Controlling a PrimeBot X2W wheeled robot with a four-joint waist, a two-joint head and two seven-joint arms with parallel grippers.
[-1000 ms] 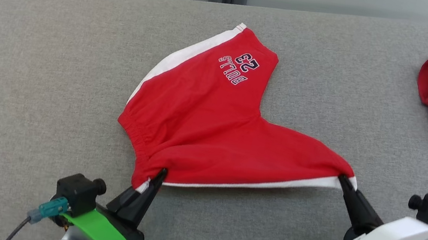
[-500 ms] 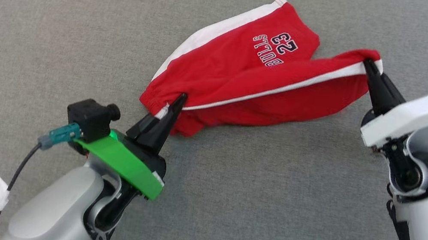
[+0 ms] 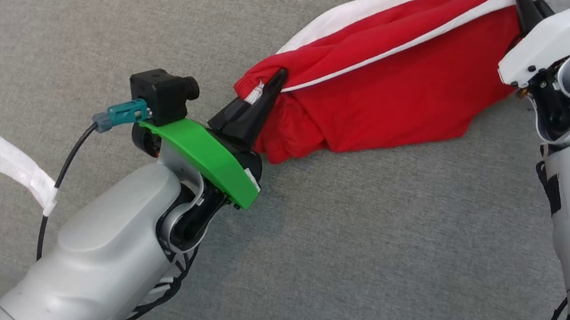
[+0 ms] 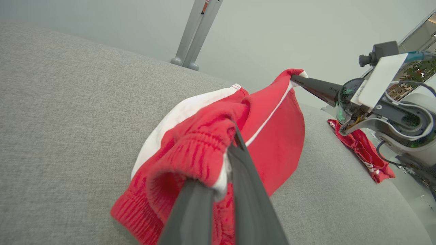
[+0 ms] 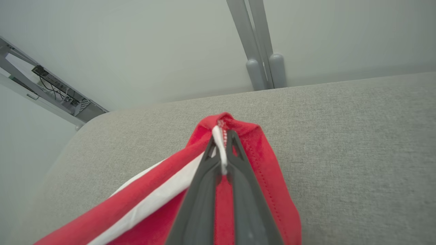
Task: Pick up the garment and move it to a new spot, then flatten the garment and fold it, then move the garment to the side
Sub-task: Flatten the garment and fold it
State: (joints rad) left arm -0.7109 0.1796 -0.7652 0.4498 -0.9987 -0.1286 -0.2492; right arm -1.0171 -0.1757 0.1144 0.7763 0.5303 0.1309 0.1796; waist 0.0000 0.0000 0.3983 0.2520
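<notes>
Head view: garment (image 3: 408,82) (red) pinched in left tool (image 3: 278,74).

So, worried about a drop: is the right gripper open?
No, the right gripper is pinched shut on the hem of the red shorts.

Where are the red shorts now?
Head view, upper middle: the shorts hang between the left hand and right hand, bottom edge on the grey cushion.
</notes>
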